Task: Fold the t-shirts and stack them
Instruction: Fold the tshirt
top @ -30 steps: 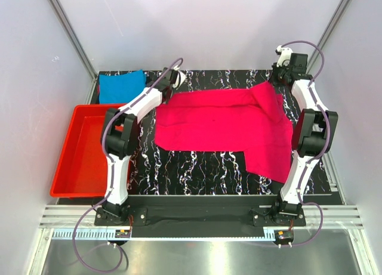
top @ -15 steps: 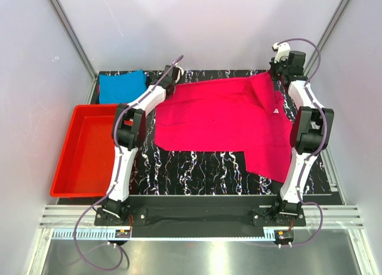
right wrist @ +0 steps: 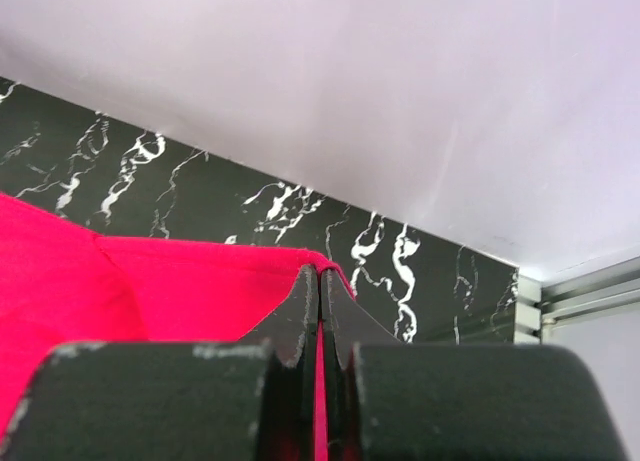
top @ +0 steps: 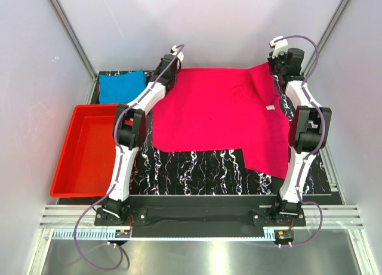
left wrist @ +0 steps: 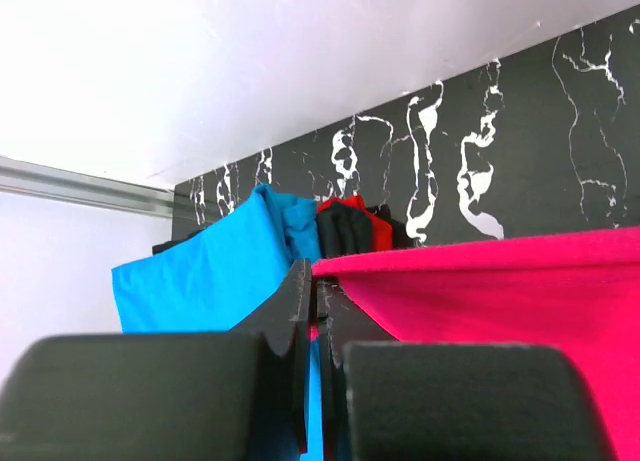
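While the far edge of the pink t-shirt (top: 221, 117) is pinched at both ends, take the red tray (top: 83, 158) as ref and go L to R. Just beyond the tray's far edge lies the blue t-shirt (top: 122, 86), a neat rectangle on the worktop (top: 197, 167), apparently already folded, w/ red and black cloth touching it. Right of the tray's far corner, the left gripper (left wrist: 317, 281) is clamped on the pink shirt's left far corner, and the cloth runs taut from its jaws. The pink shirt spreads over the worktop well right of the tray, w/ a flap doubled over on its right side. Furthest from the tray, the right gripper (right wrist: 320, 276) is clamped on the other far corner.

Step in hand looks like spreading before the first fold. To do it well:
- hold both corners level & equally tense, so no diagonal wrinkle forms
- lay the edge down w/o slack
- let go of both ends together
- the doubled flap prob needs flattening first
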{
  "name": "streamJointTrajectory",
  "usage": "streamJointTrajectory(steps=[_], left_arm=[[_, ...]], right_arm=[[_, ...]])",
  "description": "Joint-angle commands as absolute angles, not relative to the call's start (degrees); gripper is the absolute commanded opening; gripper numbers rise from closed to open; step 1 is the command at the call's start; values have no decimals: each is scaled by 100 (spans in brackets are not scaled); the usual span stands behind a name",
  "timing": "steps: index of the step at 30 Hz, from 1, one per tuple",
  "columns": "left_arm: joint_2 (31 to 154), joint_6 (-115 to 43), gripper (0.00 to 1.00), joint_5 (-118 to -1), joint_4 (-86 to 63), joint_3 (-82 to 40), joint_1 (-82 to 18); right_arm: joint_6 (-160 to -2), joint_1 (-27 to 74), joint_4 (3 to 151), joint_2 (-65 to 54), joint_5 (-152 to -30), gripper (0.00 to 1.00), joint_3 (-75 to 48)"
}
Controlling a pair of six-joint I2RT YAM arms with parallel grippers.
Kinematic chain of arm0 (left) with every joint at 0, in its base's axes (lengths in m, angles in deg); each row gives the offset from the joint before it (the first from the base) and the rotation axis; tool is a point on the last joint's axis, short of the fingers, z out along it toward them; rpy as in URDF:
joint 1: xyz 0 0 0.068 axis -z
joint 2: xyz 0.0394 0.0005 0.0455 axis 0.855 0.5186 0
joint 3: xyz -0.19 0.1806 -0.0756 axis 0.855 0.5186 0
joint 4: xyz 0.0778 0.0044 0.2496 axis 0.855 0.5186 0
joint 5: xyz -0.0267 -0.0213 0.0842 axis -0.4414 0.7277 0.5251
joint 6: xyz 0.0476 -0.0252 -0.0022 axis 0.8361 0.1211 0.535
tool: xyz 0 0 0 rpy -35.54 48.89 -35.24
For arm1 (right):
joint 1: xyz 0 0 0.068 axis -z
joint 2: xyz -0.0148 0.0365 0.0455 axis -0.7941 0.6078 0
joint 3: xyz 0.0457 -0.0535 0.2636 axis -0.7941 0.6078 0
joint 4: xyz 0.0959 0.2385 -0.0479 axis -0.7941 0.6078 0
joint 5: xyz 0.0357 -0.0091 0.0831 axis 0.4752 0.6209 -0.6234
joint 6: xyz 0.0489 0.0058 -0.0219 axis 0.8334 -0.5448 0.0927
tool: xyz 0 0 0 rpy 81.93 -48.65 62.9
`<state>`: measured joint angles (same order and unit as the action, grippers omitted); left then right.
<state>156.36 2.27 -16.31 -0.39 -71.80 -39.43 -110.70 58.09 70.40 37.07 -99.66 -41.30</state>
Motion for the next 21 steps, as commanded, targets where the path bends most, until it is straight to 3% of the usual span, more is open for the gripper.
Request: streamJointTrajectory(steps=[1, 7, 13, 21], left_arm=[[15691, 389, 0, -1553, -422, -7450, -4048], [15279, 424, 0, -2001, -413, -6713, -4048], [15103, 301, 0, -2748, 623, -6668, -4057], [14619, 354, 0, -2855, 729, -5895, -4066]], right_arm=[[-11300, 5820, 6542, 3818, -9699, 0, -4311], [-11467, 5820, 6665, 3721, -9883, 0, -4206], [-11923, 5828, 6963, 3580, -9936, 0, -4029], [-11898, 5828, 7008, 3229, -10050, 0, -3705]])
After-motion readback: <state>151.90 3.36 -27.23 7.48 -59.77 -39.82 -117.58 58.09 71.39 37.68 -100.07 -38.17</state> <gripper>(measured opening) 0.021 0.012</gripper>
